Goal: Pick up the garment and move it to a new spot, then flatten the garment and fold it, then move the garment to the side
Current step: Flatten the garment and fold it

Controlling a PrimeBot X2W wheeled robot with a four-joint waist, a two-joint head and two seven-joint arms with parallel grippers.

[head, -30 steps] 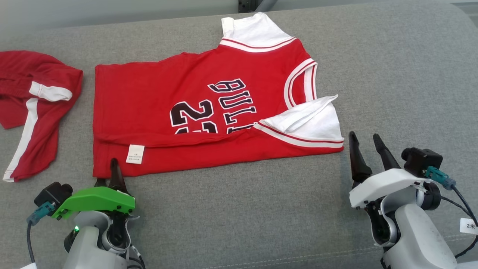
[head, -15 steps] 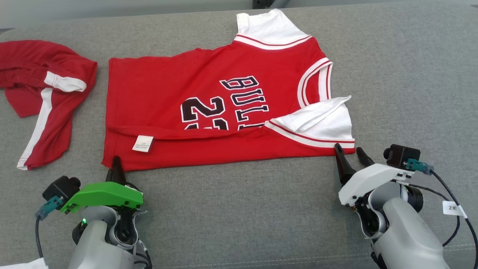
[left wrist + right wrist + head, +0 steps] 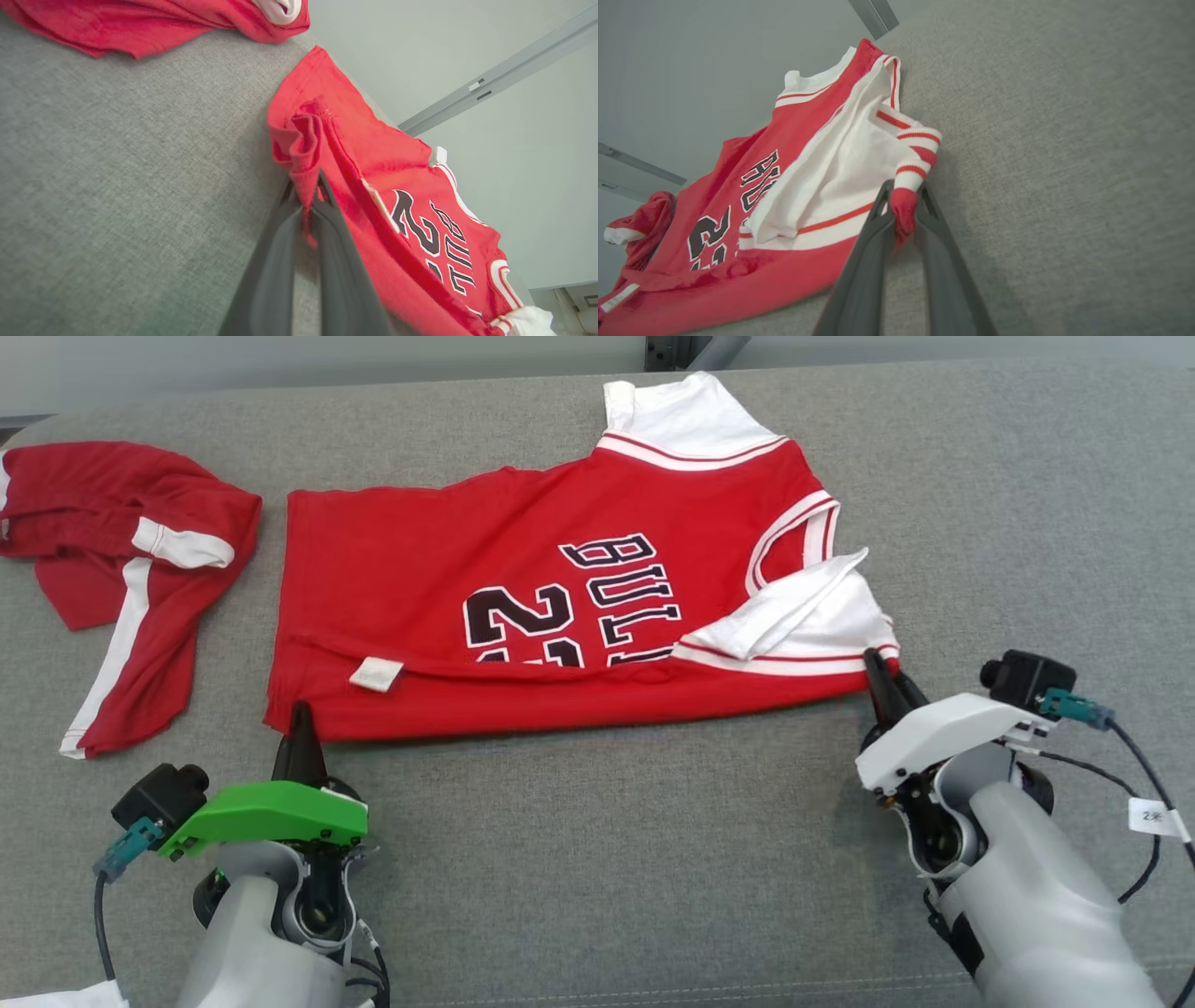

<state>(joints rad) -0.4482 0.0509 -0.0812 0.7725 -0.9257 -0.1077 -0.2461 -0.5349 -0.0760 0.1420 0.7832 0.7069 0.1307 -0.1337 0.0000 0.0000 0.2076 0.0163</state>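
Observation:
The garment [image 3: 523,579], a red jersey with white sleeves and black lettering, lies partly folded on the grey surface. My left gripper [image 3: 301,717] is shut on its near left corner; in the left wrist view the red hem bunches between the dark fingers [image 3: 306,205]. My right gripper [image 3: 879,665] is shut on the near right corner, where a red and white striped cuff [image 3: 911,177] is pinched between its fingers [image 3: 903,210]. The jersey's near edge [image 3: 579,709] stretches between the two grippers, slightly lifted.
A second red cloth with white stripes [image 3: 121,588] lies crumpled at the far left, also seen in the left wrist view [image 3: 154,23]. The grey fabric surface [image 3: 607,859] spreads wide in front and to the right.
Both grippers went from open to shut on the jersey's near corners. The right arm reached forward to the sleeve corner. The near edge has drawn up slightly; the camera also shifted.

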